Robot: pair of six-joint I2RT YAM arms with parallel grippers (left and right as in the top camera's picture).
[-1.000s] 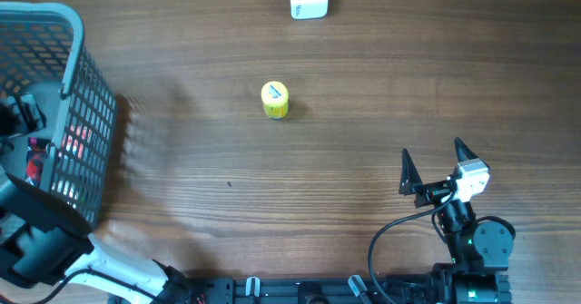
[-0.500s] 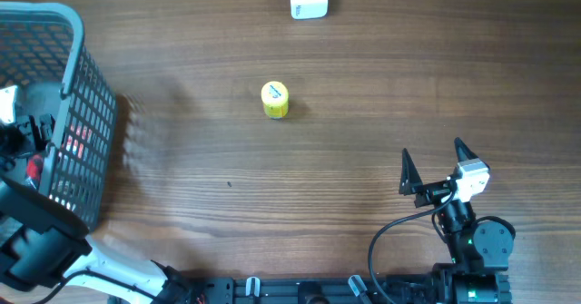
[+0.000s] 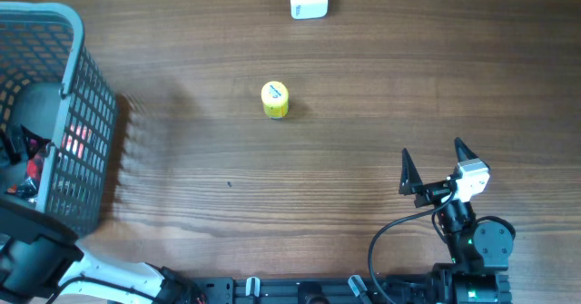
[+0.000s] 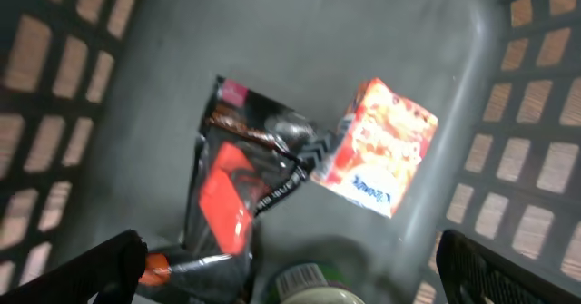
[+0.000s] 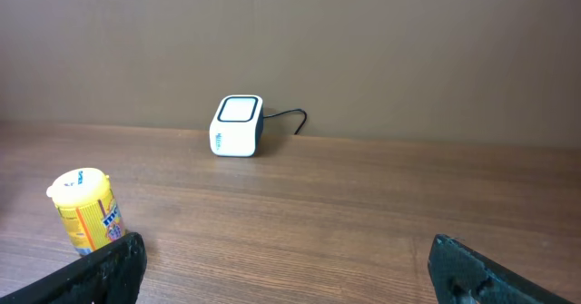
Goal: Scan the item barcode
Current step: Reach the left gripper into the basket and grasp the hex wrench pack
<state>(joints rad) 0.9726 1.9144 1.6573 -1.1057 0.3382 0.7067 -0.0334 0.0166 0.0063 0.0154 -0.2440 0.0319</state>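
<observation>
Crowding is the risk: the left gripper (image 4: 290, 245), wide and empty, hangs in the basket (image 4: 300, 41) over the pouch (image 4: 227, 204), box (image 4: 381, 150) and can (image 4: 304, 284) lying close together, so it may pinch two or slip; right gripper (image 3: 433, 150) is open too.

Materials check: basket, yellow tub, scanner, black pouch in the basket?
Basket: grey moulded plastic, matte; rigid grid walls, thick rim.
Yellow tub: probably plastic; smooth lid, printed wrap label.
Scanner: white plastic shell, faint sheen, rounded corners.
Black pouch: glossy film or foil, creased and catching highlights; which of the two is unclear.
</observation>
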